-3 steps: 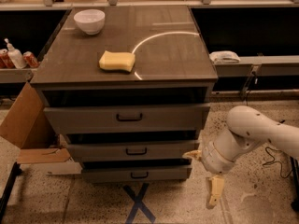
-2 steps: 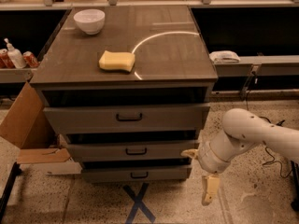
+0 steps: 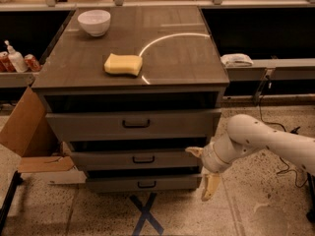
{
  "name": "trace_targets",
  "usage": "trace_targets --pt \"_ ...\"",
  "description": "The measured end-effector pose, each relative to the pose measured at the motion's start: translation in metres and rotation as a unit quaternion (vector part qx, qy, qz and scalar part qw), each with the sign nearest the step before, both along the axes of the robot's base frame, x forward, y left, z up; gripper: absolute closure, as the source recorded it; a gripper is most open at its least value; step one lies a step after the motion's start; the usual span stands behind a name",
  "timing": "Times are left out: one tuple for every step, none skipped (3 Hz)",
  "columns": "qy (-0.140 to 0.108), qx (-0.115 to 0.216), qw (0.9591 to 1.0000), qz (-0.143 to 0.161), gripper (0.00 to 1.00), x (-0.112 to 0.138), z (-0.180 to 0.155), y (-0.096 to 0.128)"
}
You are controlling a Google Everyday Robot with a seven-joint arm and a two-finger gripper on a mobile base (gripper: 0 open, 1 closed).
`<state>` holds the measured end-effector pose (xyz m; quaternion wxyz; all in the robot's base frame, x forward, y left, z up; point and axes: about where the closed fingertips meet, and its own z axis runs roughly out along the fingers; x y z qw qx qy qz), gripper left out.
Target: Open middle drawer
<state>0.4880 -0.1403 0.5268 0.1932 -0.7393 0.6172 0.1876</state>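
Observation:
The middle drawer (image 3: 113, 160) is a grey front with a small dark bar handle (image 3: 143, 159), set between the taller top drawer (image 3: 88, 125) and the shorter bottom drawer (image 3: 113, 184). It looks shut or nearly so. My gripper (image 3: 203, 170) is at the cabinet's lower right front corner, right of the middle drawer and well right of its handle. Its cream fingers are spread, one (image 3: 194, 151) touching or just off the middle drawer's right end, the other (image 3: 210, 187) pointing down beside the bottom drawer. It holds nothing.
The cabinet top (image 3: 172, 58) carries a white bowl (image 3: 94, 21) and a yellow sponge (image 3: 123, 64). A cardboard box (image 3: 24, 132) leans at the cabinet's left. Bottles and cans (image 3: 15, 60) stand on a left shelf. A white cloth (image 3: 236, 59) lies on the right ledge. A blue X (image 3: 146, 213) marks the floor.
My arm has swung left, bringing the gripper from the floor area at the right up against the cabinet's right front corner. The drawers have not moved.

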Motion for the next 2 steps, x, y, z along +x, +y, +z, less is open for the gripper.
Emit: trace_targets --pt "0.0 0.0 1.0 0.0 0.0 0.0 0.0 0.0" --pt "-0.008 -0.02 0.9998 0.0 0.0 0.011 -0.006 0.005"
